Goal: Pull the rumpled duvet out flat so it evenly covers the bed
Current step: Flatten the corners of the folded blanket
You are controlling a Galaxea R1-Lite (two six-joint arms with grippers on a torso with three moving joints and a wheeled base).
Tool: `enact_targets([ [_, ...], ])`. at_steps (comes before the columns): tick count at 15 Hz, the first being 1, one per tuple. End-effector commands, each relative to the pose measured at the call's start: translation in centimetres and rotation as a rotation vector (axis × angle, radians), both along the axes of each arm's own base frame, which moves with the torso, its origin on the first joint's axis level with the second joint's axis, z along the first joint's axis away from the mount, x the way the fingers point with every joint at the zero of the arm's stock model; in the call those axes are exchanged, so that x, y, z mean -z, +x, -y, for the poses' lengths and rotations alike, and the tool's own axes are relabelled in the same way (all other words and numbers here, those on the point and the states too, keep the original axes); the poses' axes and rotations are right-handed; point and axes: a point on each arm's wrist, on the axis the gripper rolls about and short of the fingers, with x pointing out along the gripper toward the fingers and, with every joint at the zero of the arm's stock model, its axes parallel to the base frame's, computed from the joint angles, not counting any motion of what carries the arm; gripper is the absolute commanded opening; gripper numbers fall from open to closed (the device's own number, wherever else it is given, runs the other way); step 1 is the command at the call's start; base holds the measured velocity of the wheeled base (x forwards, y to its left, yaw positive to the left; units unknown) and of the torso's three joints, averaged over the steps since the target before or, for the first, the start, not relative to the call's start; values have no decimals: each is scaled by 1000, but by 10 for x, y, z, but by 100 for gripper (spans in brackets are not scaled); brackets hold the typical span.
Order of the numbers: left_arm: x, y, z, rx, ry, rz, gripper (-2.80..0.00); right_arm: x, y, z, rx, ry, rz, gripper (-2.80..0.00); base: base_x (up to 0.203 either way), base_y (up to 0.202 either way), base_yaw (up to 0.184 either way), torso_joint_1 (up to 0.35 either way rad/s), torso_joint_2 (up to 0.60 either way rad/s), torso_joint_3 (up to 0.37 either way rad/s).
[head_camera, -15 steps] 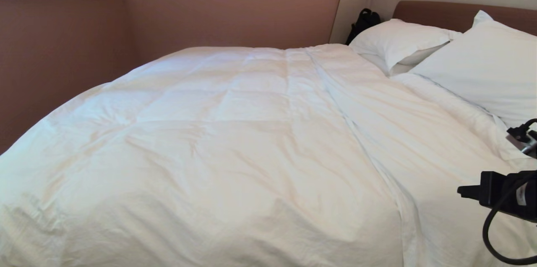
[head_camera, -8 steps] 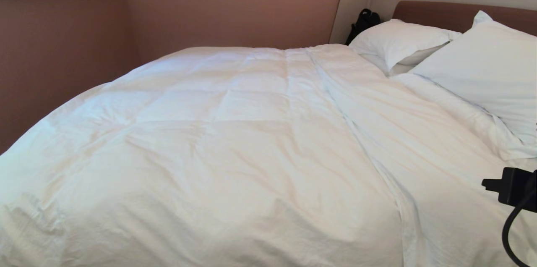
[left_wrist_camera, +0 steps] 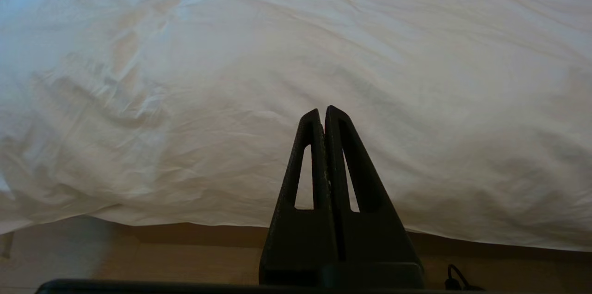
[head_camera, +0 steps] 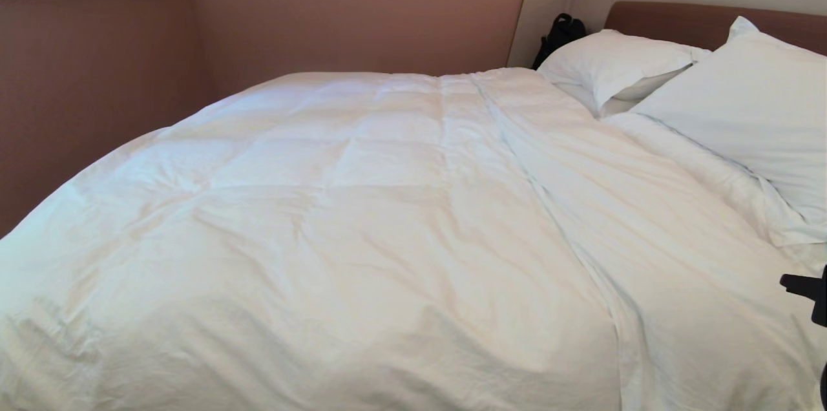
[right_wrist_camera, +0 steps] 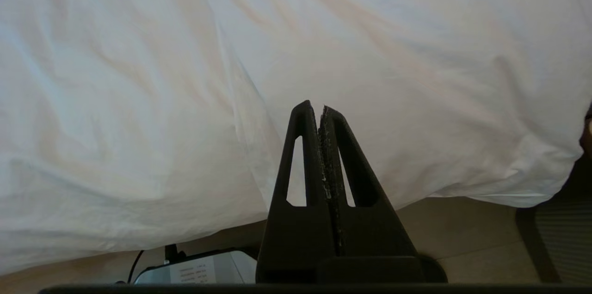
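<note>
Right arm (head_camera: 807, 291) has drawn back toward the right edge since the earlier head frames; only a dark tip of it shows now, low at the near right, above the bedding. Nothing else has shifted.

Duvet (head_camera: 336, 230): spread over most of the bed (head_camera: 678, 17), puffy, faint square stitching, shallow wrinkles. A long crease runs from far centre down to near right. Its near edge hangs over the mattress side, floor showing below in both wrist views.

Two white pillows (head_camera: 743, 101) at the far right against the brown headboard. Black bag (head_camera: 559, 33) propped in the far corner beside the headboard.

Right gripper (right_wrist_camera: 321, 108): fingers pressed together, holding nothing, just off the duvet's hanging edge.

Left gripper (left_wrist_camera: 322, 111): fingers closed, empty, facing the duvet's near edge; not seen in the head view.
</note>
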Motion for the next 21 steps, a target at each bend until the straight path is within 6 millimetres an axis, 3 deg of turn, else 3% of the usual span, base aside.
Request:
enact_targets([
  [1, 0, 0, 0, 1, -1, -1, -280, -3, -16, 1, 18, -15, 44, -280, 0, 0, 0, 0, 0, 0],
  [5, 0, 0, 0, -1, -1, 0, -280, -9, -45, 2, 16, -29, 134, -280, 0, 0, 0, 0, 0, 0],
  [10, 0, 0, 0, -1, -1, 0, -280, -10, -63, 2, 11, -44, 193, -280, 0, 0, 0, 0, 0, 0],
  [12, 0, 0, 0, -1, -1, -1, -280, -12, -87, 3, 0, -74, 256, -280, 0, 0, 0, 0, 0, 0],
  [21, 0, 0, 0, -1, -1, 0, -280, 5, -143, 3, -72, -124, 296, -280, 0, 0, 0, 0, 0, 0],
])
